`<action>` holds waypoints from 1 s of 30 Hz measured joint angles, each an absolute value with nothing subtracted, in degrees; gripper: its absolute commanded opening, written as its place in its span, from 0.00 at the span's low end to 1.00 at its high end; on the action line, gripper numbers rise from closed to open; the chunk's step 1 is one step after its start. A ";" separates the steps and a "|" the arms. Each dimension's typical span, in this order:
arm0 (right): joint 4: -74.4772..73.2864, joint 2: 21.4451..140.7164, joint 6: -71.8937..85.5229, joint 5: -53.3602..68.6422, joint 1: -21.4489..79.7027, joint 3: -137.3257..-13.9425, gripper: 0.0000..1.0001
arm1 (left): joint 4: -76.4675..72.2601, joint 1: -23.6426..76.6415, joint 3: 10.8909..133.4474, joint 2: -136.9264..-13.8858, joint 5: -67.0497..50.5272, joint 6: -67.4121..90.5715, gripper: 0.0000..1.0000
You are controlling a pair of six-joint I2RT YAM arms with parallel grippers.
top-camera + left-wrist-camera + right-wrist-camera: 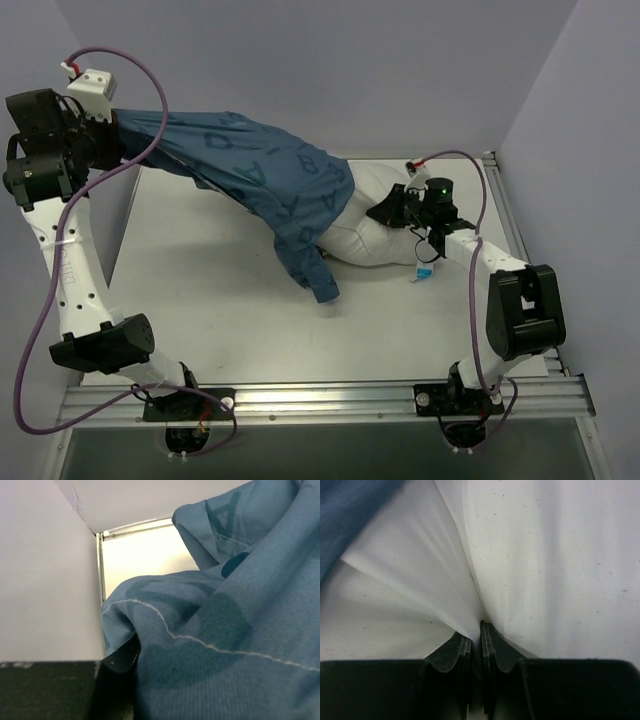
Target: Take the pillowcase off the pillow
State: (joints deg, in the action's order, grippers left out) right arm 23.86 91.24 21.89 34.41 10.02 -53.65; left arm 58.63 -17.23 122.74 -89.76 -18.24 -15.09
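Observation:
The blue pillowcase point(262, 180), printed with darker letters, stretches from the raised left gripper point(110, 135) at the far left down across the table. It still covers the left end of the white pillow point(372, 232). In the left wrist view the pillowcase point(225, 630) fills the right side of the frame and wraps one dark finger point(120, 657); that gripper is shut on it. The right gripper point(386, 211) is at the pillow's bare right end. Its jaws point(480, 630) are shut on a fold of the pillow point(545, 555). A blue-and-white tag point(423, 272) lies at the pillow's near right corner.
Pale walls point(300, 60) close in the table at the back and both sides. A metal rail point(330, 398) runs along the near edge and another point(505, 205) along the right. Purple cables point(150, 110) loop above each arm. A loose pillowcase corner point(322, 290) hangs toward the table's middle.

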 measured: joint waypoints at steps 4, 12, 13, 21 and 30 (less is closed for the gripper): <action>23.59 91.22 21.85 37.30 7.79 -53.10 0.00 | 60.99 -17.34 128.62 -91.22 -18.48 -15.53 0.02; 22.50 89.65 21.82 41.25 0.82 -51.92 0.00 | 63.48 -21.52 143.50 -99.11 -18.63 -15.68 0.02; 21.21 89.12 21.45 41.21 -1.08 -51.99 0.00 | 63.37 -22.24 143.96 -99.39 -18.59 -15.66 0.02; 13.67 89.41 18.35 31.09 -6.44 -51.53 0.00 | 51.86 -28.56 139.13 -97.17 -13.74 -11.97 0.02; 8.93 89.45 15.14 18.44 -15.16 -52.93 0.00 | 41.28 -30.28 136.49 -93.71 -12.97 -8.64 0.02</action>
State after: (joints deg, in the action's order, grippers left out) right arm 8.93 89.45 15.14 18.44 -15.16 -52.93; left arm 41.28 -30.28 136.49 -93.71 -12.97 -8.64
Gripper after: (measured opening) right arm 0.087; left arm 0.040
